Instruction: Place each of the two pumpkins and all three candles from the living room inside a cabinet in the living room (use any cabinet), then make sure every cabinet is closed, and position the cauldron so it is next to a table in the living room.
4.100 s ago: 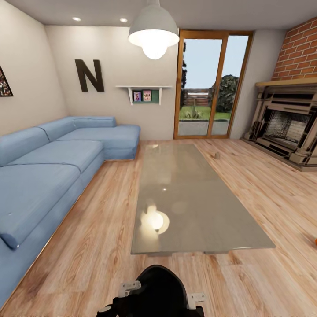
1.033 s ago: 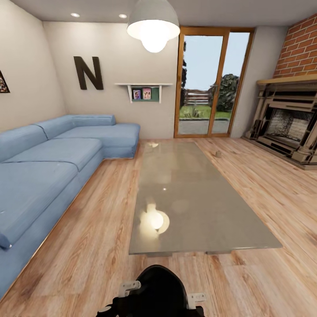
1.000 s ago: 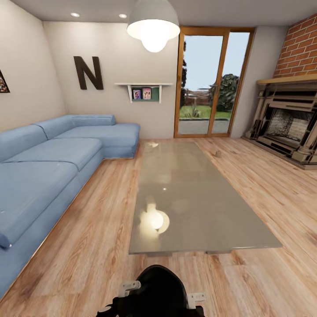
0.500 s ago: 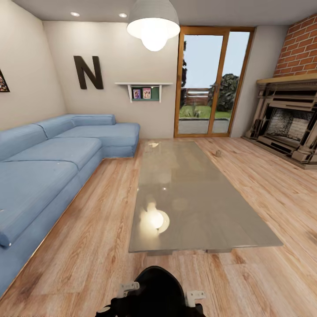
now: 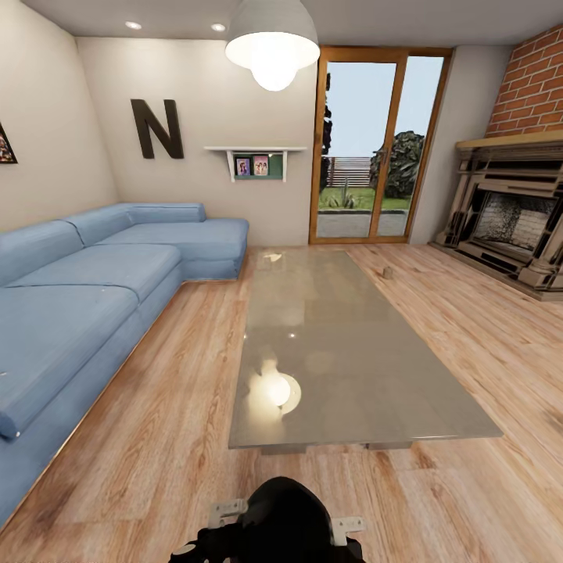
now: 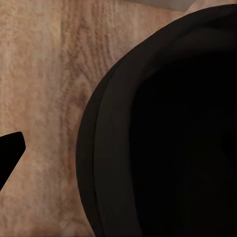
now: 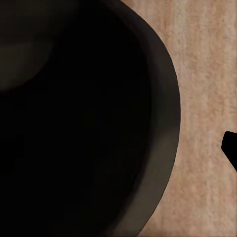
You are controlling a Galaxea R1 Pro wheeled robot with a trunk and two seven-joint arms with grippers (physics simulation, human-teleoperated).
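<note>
1. A glossy black cauldron (image 5: 283, 520) is seen at the near edge of the head view, low and central, just short of the near end of the coffee table (image 5: 336, 352); whether it rests on the floor or is carried cannot be told.
2. Its rounded body is shown as a smooth dark dome with no markings; pale brackets (image 5: 227, 512) are seen at either side of it.
3. In the left wrist view the cauldron (image 6: 168, 133) appears as a curved black wall with a thin rim line, set against the wooden floor (image 6: 44, 98).
4. In the right wrist view the cauldron (image 7: 84, 123) appears the same way, its edge slightly lighter where light is caught.
5. A dark finger tip (image 6: 9, 148) of the left gripper is seen beside the pot, and another dark tip (image 7: 230, 145) of the right gripper; how wide either gripper stands cannot be told.
6. The table is shown as a long, low rectangle with a reflective grey glass top, in which the ceiling lamp (image 5: 272, 47) is mirrored.
7. A small grey-beige candle (image 5: 387, 273) is seen on the floor just beside the table's far right edge.
8. A blue sofa (image 5: 86, 289) is set along the left wall, and a fireplace (image 5: 512, 227) stands at the right.
</note>
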